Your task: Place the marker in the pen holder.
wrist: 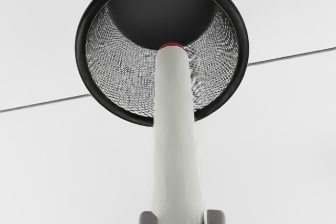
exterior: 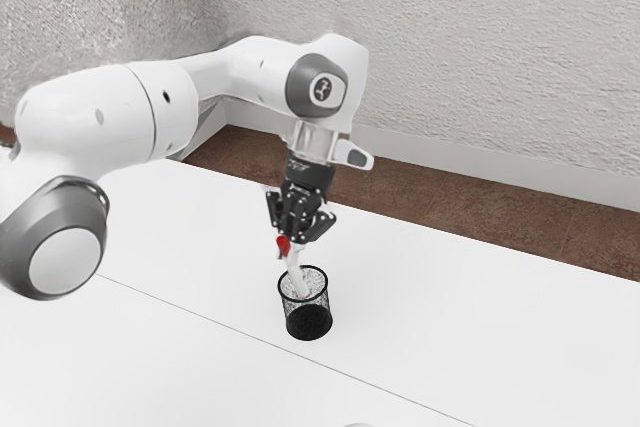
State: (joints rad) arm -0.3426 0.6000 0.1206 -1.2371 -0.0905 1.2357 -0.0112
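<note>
My gripper (exterior: 290,241) points down just above the pen holder in the exterior view, shut on the marker (exterior: 298,278) near its red end. The marker's white body slants down into the mouth of the black mesh pen holder (exterior: 318,323). In the wrist view, fingertips of the gripper (wrist: 181,217) press the white marker (wrist: 175,140) from both sides. Its red-tipped far end lies over the opening of the pen holder (wrist: 240,51), whose dark bottom shows beyond. How deep the tip reaches is hard to tell.
The pen holder stands upright on the white table (exterior: 440,312), close to a thin seam line. A pale rounded object (exterior: 360,425) is cut off at the exterior view's lower edge. A textured wall (exterior: 480,57) rises behind the brown floor.
</note>
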